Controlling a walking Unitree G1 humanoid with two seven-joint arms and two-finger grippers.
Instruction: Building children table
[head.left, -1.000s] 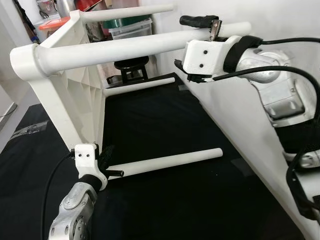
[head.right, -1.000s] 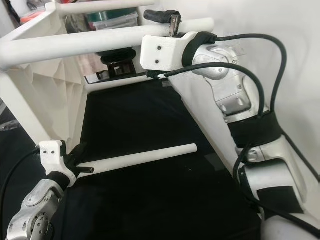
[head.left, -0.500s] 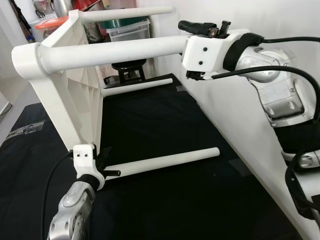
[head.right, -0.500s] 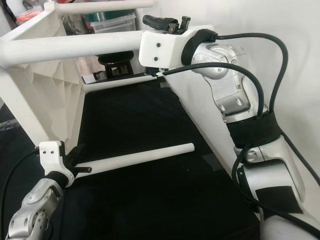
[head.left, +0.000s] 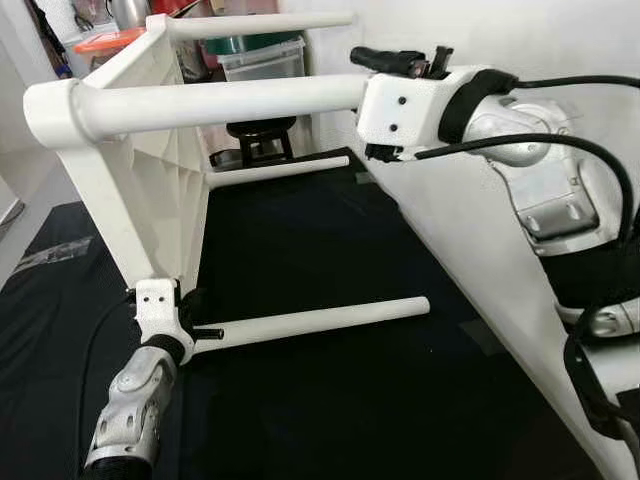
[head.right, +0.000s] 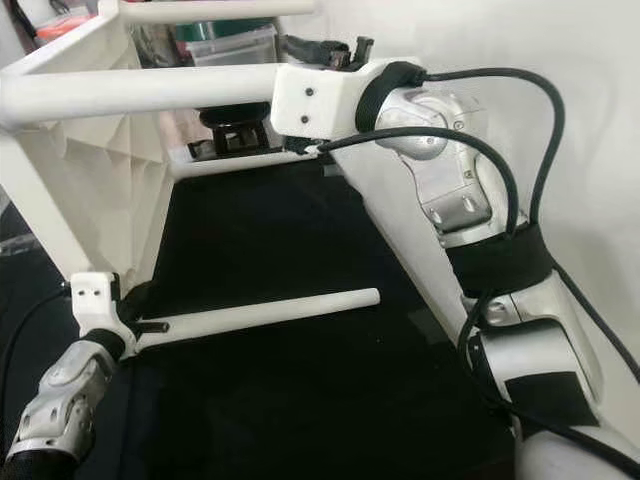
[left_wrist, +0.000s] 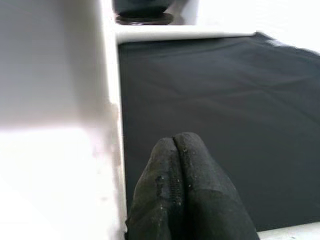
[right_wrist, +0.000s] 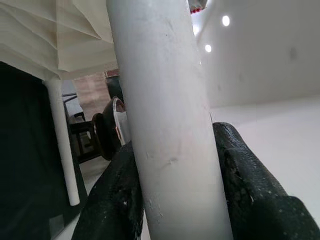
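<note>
A white children's table (head.left: 150, 170) lies on its side on a black mat, its legs pointing right. My right gripper (head.left: 362, 100) is shut on the upper near leg (head.left: 220, 103) close to its free end; in the right wrist view the leg (right_wrist: 165, 125) runs between both black fingers (right_wrist: 245, 175). My left gripper (head.left: 195, 325) is low down at the root of the lower near leg (head.left: 320, 318), beside the tabletop's underside. In the left wrist view its fingers (left_wrist: 175, 190) are pressed together with nothing between them. Two far legs (head.left: 280, 170) stick out behind.
A white wall (head.left: 480, 260) runs close along the right, near the legs' ends. The black mat (head.left: 330, 400) covers the work table. Storage bins (head.left: 262, 60) and a black stool (head.left: 260, 140) stand behind the table.
The right gripper's upper finger has come down onto the upper leg. My left gripper has shifted left, closer to the lower leg's root at the tabletop.
</note>
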